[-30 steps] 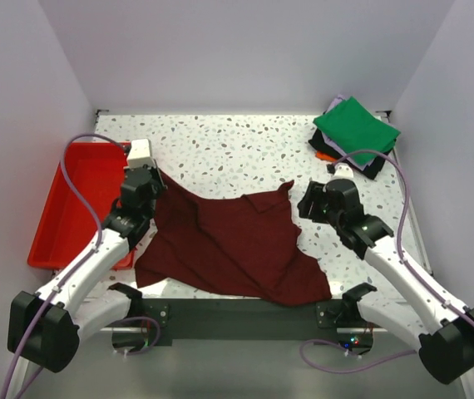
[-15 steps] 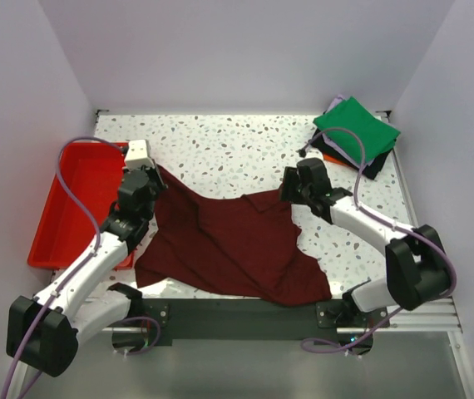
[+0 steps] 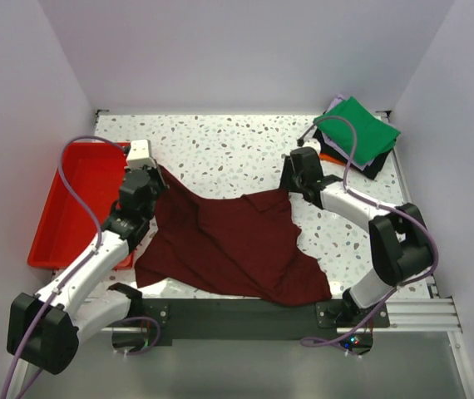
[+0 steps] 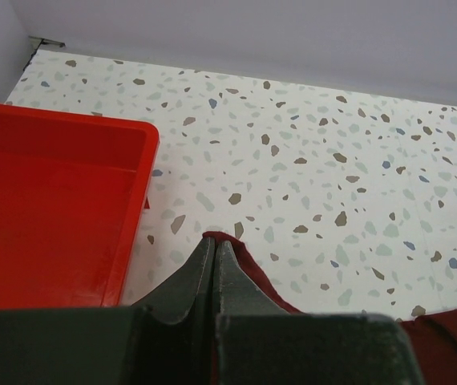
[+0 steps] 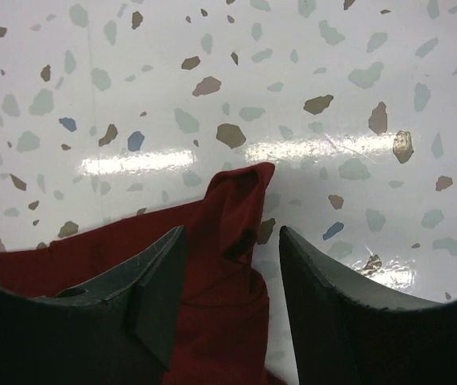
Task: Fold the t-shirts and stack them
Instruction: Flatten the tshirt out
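The left gripper [image 4: 215, 250] was clamped on the far-left corner of the maroon t-shirt [image 3: 229, 241], just beside the red tray [image 3: 71, 199]. The right gripper [image 5: 230, 241] had its fingers apart, straddling the shirt's far-right corner. The folded t-shirts [image 3: 357, 131] sat stacked at far right.

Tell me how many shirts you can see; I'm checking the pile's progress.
5: the maroon shirt spread near the front, and, stacked back-right, green on top, then black, lavender and orange edges. More may be hidden.
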